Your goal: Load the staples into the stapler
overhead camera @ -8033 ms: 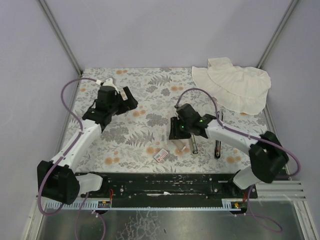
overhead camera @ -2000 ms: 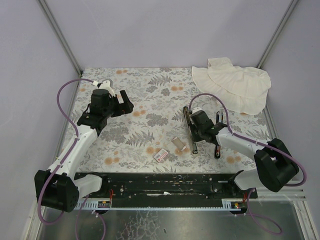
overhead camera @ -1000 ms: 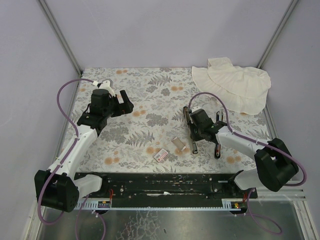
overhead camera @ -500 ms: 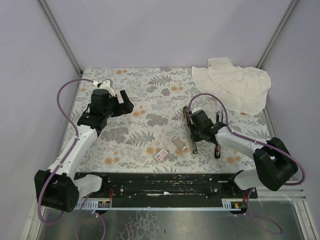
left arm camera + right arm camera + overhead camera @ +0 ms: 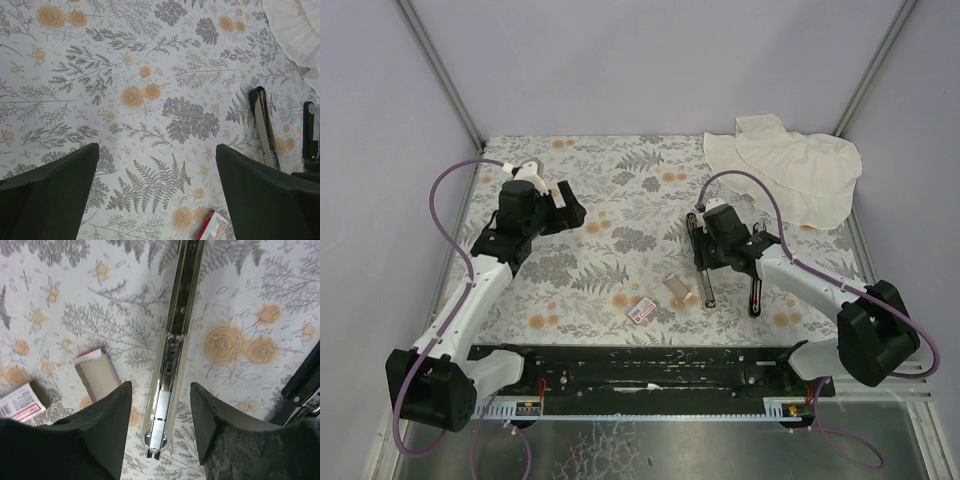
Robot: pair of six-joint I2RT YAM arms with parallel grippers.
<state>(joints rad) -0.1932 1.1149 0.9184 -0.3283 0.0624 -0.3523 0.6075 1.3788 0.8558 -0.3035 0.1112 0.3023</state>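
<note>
The stapler lies opened flat on the flowered mat: its long metal magazine rail [image 5: 176,335] [image 5: 700,262] [image 5: 264,127] faces up, and its black top part [image 5: 755,290] [image 5: 304,380] lies to the right. Short silver staples [image 5: 163,407] rest in the rail's channel near its end. My right gripper [image 5: 161,390] [image 5: 705,245] hovers open just above that end, one finger on each side, holding nothing. The pink-labelled staple box sleeve [image 5: 642,310] [image 5: 17,402] [image 5: 212,227] and its cardboard tray [image 5: 677,288] [image 5: 97,372] lie left of the rail. My left gripper [image 5: 156,150] [image 5: 570,205] hangs open and empty at the far left.
A crumpled white cloth [image 5: 790,175] [image 5: 295,25] lies at the back right corner. Grey walls with metal posts close in the mat on three sides. A black rail with the arm bases [image 5: 650,365] runs along the near edge.
My right gripper has opened, letting go of the staples in the rail's channel, and has drawn back a little toward the far side. The left arm has barely moved.
</note>
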